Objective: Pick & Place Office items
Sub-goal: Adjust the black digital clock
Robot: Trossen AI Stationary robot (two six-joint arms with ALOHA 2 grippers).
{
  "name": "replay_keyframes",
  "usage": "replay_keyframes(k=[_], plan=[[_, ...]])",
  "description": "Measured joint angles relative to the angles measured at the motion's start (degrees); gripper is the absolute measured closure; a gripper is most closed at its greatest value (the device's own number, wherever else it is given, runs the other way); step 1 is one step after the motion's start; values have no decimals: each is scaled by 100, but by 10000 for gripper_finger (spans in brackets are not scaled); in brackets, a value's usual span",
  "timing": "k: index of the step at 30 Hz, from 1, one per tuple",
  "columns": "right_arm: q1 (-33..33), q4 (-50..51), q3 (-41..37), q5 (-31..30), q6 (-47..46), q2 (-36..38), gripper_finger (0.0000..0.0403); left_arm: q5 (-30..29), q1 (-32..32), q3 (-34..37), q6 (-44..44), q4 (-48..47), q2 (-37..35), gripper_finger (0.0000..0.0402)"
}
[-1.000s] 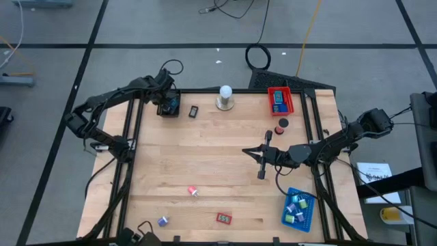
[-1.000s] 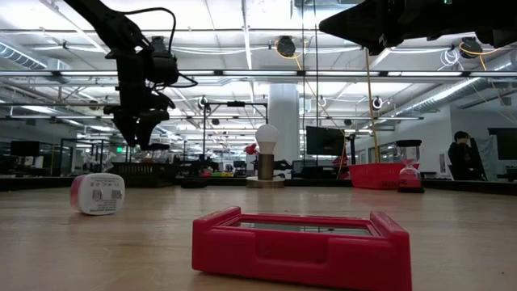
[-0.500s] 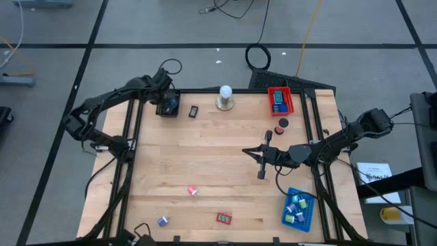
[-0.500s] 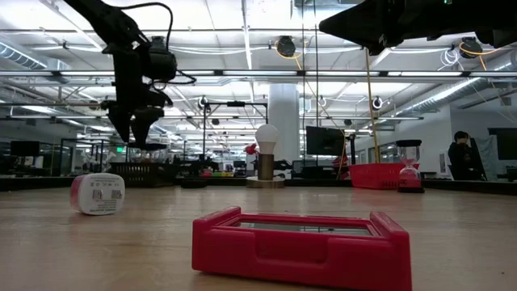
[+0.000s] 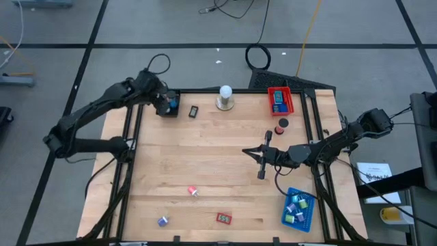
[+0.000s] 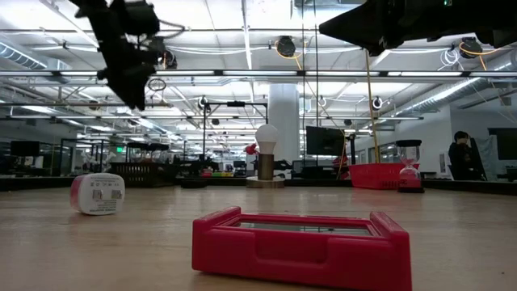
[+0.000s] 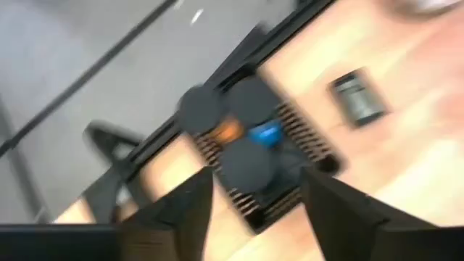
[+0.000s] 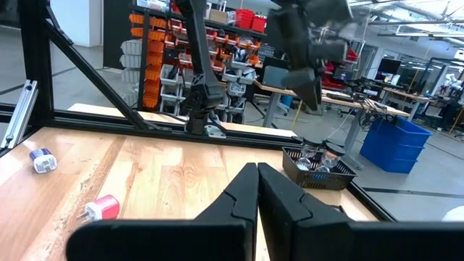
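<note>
My left gripper [image 5: 162,104] hangs open above the black tray [image 5: 168,108] at the table's far left corner, with nothing between its fingers [image 7: 196,199]. The tray [image 7: 304,156] holds black-capped sand timers [image 7: 246,163] plus a blue and an orange piece. My right gripper [image 5: 249,152] waits shut and level above the table's middle right. Loose office items lie on the wood: a small black piece [image 5: 193,111], a pink-and-white block [image 5: 193,191], a red piece [image 5: 224,218], a purple-and-white plug [image 5: 162,221] and a red sand timer.
A white ball on a round grey base [image 5: 224,98] stands at the far edge. The red tray [image 5: 280,100] at the far right holds blue pieces. The blue tray [image 5: 298,208] at the near right holds several items. The table's middle is bare wood.
My left gripper has risen from just over the black tray, tipping somewhat. My right arm has kept still.
</note>
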State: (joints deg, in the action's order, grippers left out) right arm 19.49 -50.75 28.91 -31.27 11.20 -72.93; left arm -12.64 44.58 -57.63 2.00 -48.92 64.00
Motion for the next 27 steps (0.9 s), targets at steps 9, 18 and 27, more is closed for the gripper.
replay_keyframes(k=[9,18,27], plan=[[0,3,2,-7,-53,0,402,1297,-1564,1781,141,2614,-1487,324],[0,6,2,-12,-111,0,402,2013,-2832,3520,-109,4800,-1136,392],[0,1,2,-15,-155,0,402,780,-4083,4851,-686,8458,-437,386]])
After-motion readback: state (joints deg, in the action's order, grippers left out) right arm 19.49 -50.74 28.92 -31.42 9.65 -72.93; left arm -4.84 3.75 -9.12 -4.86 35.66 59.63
